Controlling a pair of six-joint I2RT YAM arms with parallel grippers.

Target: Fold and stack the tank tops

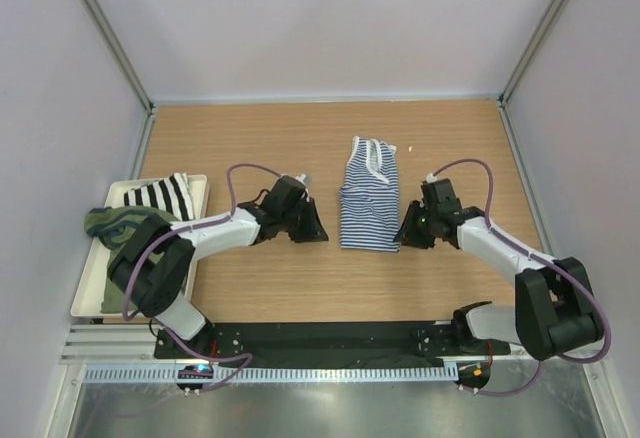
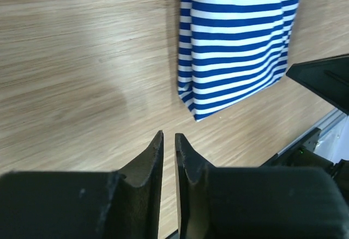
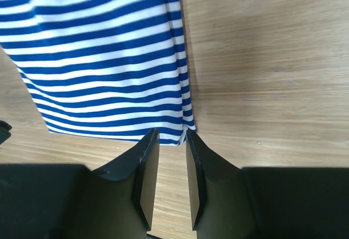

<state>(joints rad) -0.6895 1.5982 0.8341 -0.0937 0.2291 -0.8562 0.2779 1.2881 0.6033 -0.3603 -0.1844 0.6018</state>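
Observation:
The navy-and-white striped tank top [image 1: 369,198] lies folded into a long narrow strip in the middle of the table, its white-trimmed neck at the far end. It also shows in the left wrist view [image 2: 240,37] and the right wrist view [image 3: 103,59]. My left gripper [image 1: 318,233] [image 2: 168,135] hovers over bare wood left of the top's near end, its jaws almost together and empty. My right gripper [image 1: 403,238] [image 3: 172,132] is slightly open and empty, its tips at the top's near right corner. The olive green tank top [image 1: 115,223] is bunched over the tray's edge at far left.
A white tray [image 1: 95,298] stands at the table's left edge with a black-and-white striped cloth [image 1: 160,196] in its far end. Grey walls enclose the table on three sides. A black rail with the arm bases [image 1: 320,338] runs along the near edge.

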